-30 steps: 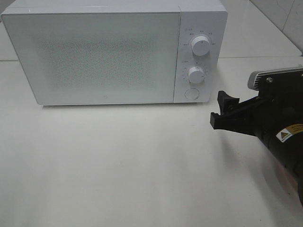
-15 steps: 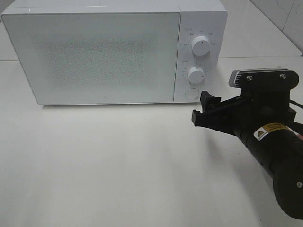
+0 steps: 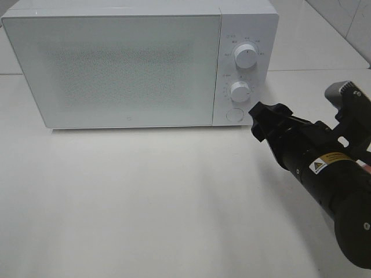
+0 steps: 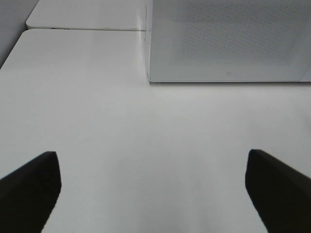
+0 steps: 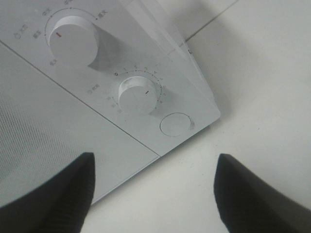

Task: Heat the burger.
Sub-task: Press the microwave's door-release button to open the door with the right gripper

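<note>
The white microwave (image 3: 116, 63) stands at the back of the surface (image 3: 145, 202) with its door (image 3: 116, 69) closed. The burger is not visible in any view. It may be behind the frosted door or somewhere off camera, and the pictures do not settle which. The right gripper (image 3: 259, 119) hangs just in front of the microwave's control panel, low and level with the round button (image 3: 234, 114) beneath the lower dial (image 3: 240, 91). Its wrist view looks straight at that button. Its fingers (image 5: 63, 194) are spread apart with nothing between them, so it is released and holds nothing. That pose, tip aimed at the panel's bottom corner, suggests the arm is lining up to press the button, probably the door release, or to reach up to a dial. The upper dial (image 3: 246, 57) is farther from the tip. The left gripper (image 4: 151, 160) sits well back from the microwave's front, high over bare surface. Its fingers are fully parted and empty, apparently parked so the door can swing without striking it. The press will call for a narrow, squared approach, since a tip drifting upward would catch the lower dial instead.
</note>
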You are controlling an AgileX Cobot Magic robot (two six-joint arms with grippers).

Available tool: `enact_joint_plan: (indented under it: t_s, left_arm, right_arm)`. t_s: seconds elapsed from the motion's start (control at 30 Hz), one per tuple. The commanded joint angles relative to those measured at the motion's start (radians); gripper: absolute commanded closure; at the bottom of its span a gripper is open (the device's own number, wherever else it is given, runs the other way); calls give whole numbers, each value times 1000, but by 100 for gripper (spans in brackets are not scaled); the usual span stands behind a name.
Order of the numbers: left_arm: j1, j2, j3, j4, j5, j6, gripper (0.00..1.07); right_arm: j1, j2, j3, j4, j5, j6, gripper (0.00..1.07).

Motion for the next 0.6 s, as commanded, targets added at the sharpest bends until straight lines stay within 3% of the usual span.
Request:
enact_joint_plan:
  t_s: [0.03, 0.1, 0.2, 0.27, 0.3, 0.37, 0.6]
  left_arm:
    - [-6, -20, 0, -2, -9, -1, 9]
    - [-6, -20, 0, -2, -9, -1, 9]
    - [-6, -20, 0, -2, -9, -1, 9]
    - [-6, -20, 0, -2, -9, -1, 9]
    - [-6, -20, 0, -2, -9, -1, 9]
    - [-6, -20, 0, -2, -9, -1, 9]
    - [-6, -20, 0, -2, -9, -1, 9]
  right_arm:
    - [2, -1, -5, -4, 1, 137, 48]
    - [2, -1, -5, -4, 1, 327, 57]
    - [2, -1, -5, -4, 1, 379, 59]
    - [2, -1, -5, -6, 5, 575, 72]
    - [2, -1, -5, -6, 5, 575, 72]
    - [2, -1, -5, -6, 15, 700, 83]
    - [2, -1, -5, -10, 102, 818, 100]
